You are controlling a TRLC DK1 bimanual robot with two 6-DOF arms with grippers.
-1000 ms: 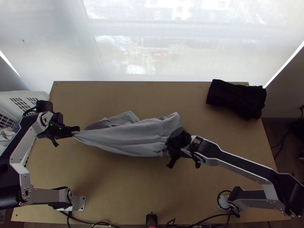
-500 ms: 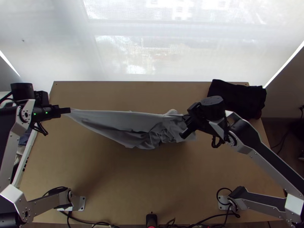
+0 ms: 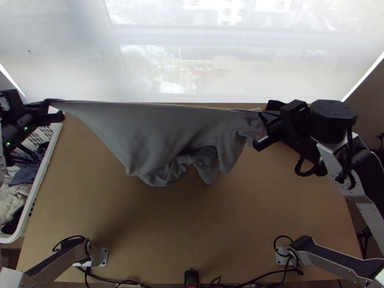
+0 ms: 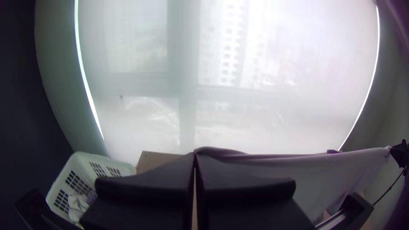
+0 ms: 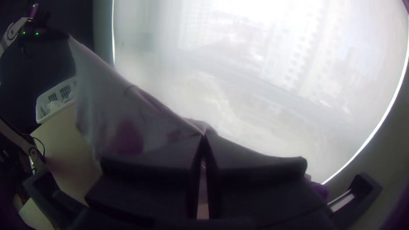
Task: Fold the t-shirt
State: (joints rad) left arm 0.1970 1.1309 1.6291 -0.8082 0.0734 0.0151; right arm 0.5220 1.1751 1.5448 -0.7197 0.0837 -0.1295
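Note:
The grey t-shirt (image 3: pixel 158 139) hangs stretched between both grippers above the table, its top edge taut and its lower part falling in loose folds. At the upper left, my left gripper (image 3: pixel 56 109) is shut on one end of the shirt. Toward the upper right, my right gripper (image 3: pixel 266 129) is shut on the other end, with some cloth bunched beside it. In the left wrist view the left gripper (image 4: pixel 195 157) pinches the shirt (image 4: pixel 341 170) at its fingertips. The right wrist view has the right gripper (image 5: pixel 204 138) closed on the shirt (image 5: pixel 115 110).
A white laundry basket (image 3: pixel 39 177) with clothes in it stands at the table's left edge. Behind the right gripper, a black folded cloth (image 3: pixel 274 104) lies at the far right of the wooden table (image 3: pixel 192 230). A pale blind (image 3: pixel 192 53) hangs beyond the far edge.
Both grippers have risen and moved apart, the left toward the far left and the right toward the far right. The shirt between them has been lifted and pulled wider, its lower part now hanging.

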